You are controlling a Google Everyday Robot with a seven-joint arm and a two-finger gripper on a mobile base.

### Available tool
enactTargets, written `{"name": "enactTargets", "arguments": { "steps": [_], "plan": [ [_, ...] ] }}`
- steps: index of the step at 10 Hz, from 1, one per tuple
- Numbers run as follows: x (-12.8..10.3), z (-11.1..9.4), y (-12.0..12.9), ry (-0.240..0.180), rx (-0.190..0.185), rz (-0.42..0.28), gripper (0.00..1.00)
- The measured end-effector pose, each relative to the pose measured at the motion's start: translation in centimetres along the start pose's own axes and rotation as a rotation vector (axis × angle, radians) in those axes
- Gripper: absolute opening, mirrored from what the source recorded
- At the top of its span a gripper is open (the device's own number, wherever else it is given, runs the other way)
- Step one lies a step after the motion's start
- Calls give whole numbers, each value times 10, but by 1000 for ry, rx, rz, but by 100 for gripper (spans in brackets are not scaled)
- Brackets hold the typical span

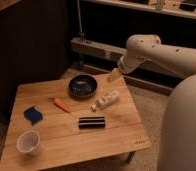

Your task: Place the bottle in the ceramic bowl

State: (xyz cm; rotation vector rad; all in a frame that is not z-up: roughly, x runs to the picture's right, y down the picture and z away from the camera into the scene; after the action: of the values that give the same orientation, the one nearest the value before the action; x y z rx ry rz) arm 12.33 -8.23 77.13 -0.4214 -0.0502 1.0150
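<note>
Bottle (pixel 106 100) lies on its side on the table (pixel 126 137), right of centre and nearer the far edge than the near one. Cap end points twd the near-left corner. It sits just beside the ceramic bowl (pixel 82 86), on the bowl's near-right, w/ a thin strip of wood between them, not touching. The bowl is at the middle of the far edge.

Handling, my guess: thin whitish plastic, prob light and maybe near empty, so it'll dent if squeezed hard and roll if nudged sideways. Smooth skin, so a bit slippery. Not fragile. Best hold is across the mid-body, jaws square to its long axis. Not the cap end, which is too narrow and would let it swing.

My pincer (pixel 113 75) hangs over the far edge, twd the far-right corner, just right of the bowl and beyond the bottle. It's above the wood, touching nothing I can see. Can't tell how wide it's open. Bottle's on the table, so it isn't in my grip.

Arm (pixel 146 50) comes in from the right side, elbow high, wrist angled down and left twd the table.

Carrot (pixel 61 105) and black bar (pixel 92 122) are nearer me, off my path.
</note>
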Motion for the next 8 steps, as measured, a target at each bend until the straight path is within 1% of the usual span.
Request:
{"name": "enactTargets", "arguments": {
  "steps": [8],
  "plan": [
    [1,1,0,2,-1,2,80]
  ]
}}
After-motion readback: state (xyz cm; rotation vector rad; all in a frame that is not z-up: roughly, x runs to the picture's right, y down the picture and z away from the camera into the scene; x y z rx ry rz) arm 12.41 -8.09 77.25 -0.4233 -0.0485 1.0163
